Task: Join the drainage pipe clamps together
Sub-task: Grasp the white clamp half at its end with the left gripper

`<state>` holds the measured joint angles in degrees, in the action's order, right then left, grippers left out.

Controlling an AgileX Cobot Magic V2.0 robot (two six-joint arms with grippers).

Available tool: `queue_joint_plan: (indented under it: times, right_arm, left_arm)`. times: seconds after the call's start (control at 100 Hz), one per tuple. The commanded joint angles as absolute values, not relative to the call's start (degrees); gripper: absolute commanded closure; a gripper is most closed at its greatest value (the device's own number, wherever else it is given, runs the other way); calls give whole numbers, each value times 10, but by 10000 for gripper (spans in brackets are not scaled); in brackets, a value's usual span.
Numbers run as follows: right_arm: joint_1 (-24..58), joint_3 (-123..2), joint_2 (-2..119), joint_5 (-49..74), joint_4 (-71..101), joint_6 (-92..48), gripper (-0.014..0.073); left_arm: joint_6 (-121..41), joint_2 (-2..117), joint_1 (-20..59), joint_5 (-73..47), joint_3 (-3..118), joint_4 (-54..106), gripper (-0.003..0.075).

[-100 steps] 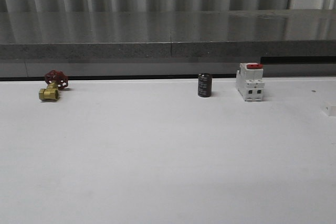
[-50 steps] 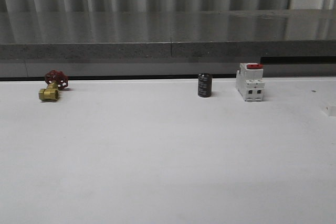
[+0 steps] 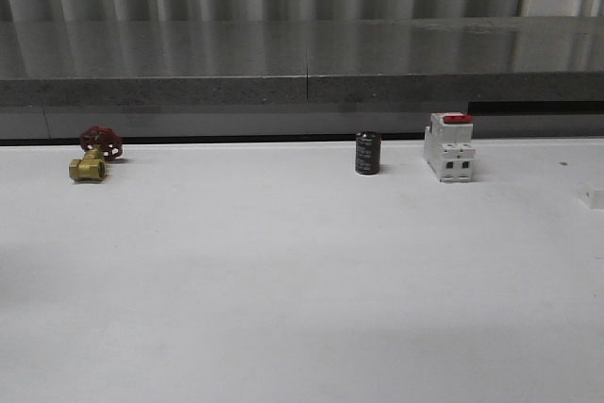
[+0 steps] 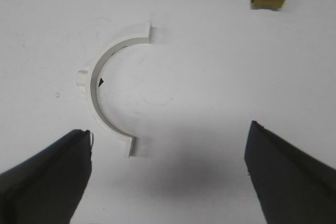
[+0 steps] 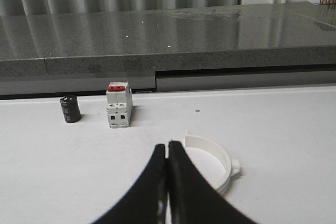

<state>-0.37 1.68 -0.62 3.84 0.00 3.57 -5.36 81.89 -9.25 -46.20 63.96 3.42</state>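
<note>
1. The white surface (image 3: pixel 283 280) stretches wide in the front view, with a grey stone ledge (image 3: pixel 302 63) running along its far edge and ribbed sheeting behind that.
2. The left gripper (image 4: pixel 168 169) hangs over the surface, its two dark fingers (image 4: pixel 47 174) spread wide apart with nothing between them.
3. The right gripper (image 5: pixel 167 153) has its dark fingers (image 5: pixel 155 182) pressed together tip to tip, holding nothing that I can see.
4. One drainage pipe clamp half (image 4: pixel 107 95) lies flat on the surface under the left wrist camera, a white half-ring with a flange tab at each end and a small stub on its outer curve. It sits just ahead of the left finger, apart from it.
5. The other clamp half (image 5: pixel 212 161) lies on the surface just beyond the closed right fingers and a little to one side. Part of it is hidden behind them, so I cannot tell whether it touches them. In the front view a small white bit at the right edge (image 3: pixel 593 198) may be part of it.
6. A white breaker with a red top (image 3: pixel 448 146) stands upright near the far edge, right of the middle.
7. A brass valve with a red handwheel (image 3: pixel 94 155) lies near the far edge on the left side.
8. A small black cylinder (image 3: pixel 368 153) stands upright near the far edge, just left of the breaker and apart from it.
</note>
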Motion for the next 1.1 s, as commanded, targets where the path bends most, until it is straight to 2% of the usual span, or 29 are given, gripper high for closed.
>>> queue_joint_plan:
  times: [0.0, 0.17, 0.42, 1.09]
  right_arm:
    - [-8, 5, -17, -9, 0, 33, 661]
    - [-8, 5, -17, -9, 0, 33, 661]
    - [-8, 5, -17, -9, 0, 33, 661]
    - [-8, 5, -17, -9, 0, 33, 661]
  left_arm:
    - [-123, 865, -128, -455, 689, 90, 135]
    - [-180, 971, -177, -463, 740, 107, 135]
    - [-203, 1062, -196, -444, 776, 89, 135]
    - [-203, 1132, -196, -366, 783, 42, 136]
